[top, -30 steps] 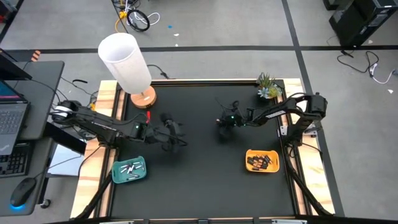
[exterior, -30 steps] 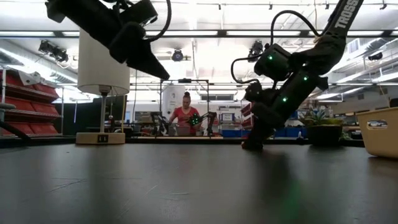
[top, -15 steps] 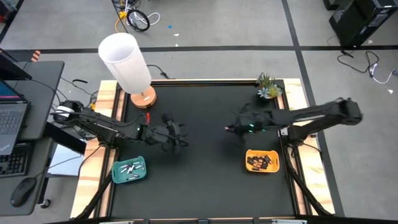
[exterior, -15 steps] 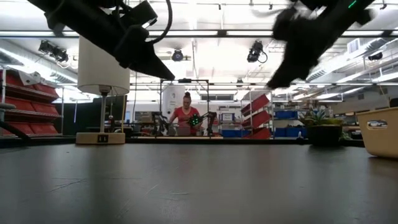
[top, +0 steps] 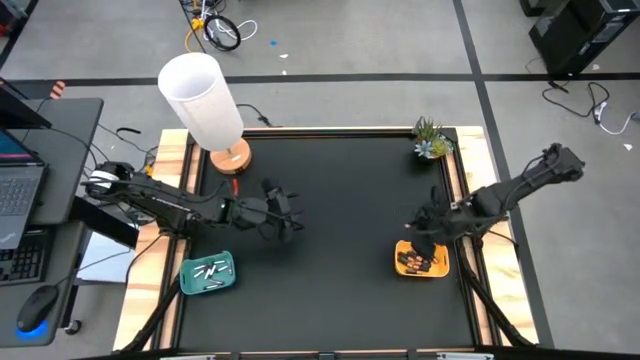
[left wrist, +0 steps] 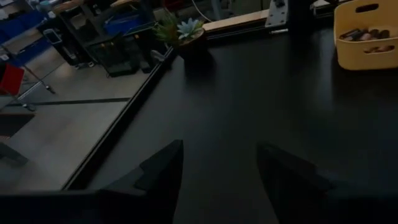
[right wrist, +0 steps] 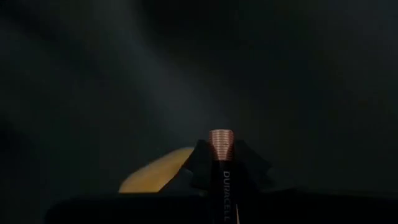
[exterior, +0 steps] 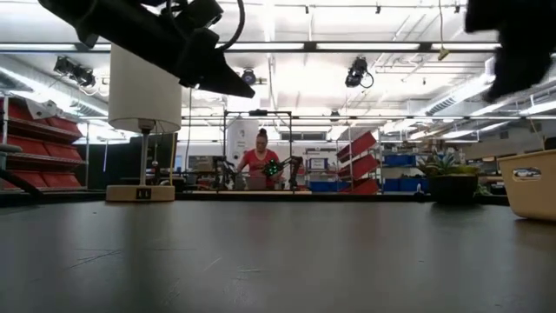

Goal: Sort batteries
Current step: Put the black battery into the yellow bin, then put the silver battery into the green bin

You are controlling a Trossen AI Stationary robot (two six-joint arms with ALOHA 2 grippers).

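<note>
At the near left corner of the black counter sits a teal tray of pale batteries, close to the counter's near and left edges. Opposite it, hard by the right edge, a yellow tray holds dark batteries. The right gripper hangs over that tray's far rim, its fingers closed on a dark copper-tipped battery that sticks out past the fingertips. The left gripper hovers left of centre above bare counter, fingers spread apart with nothing between them. Between the two grippers the middle of the counter lies open, as does the whole near strip between the trays. Farther back, a lamp stands at the far left corner and a small potted plant at the far right corner.
</note>
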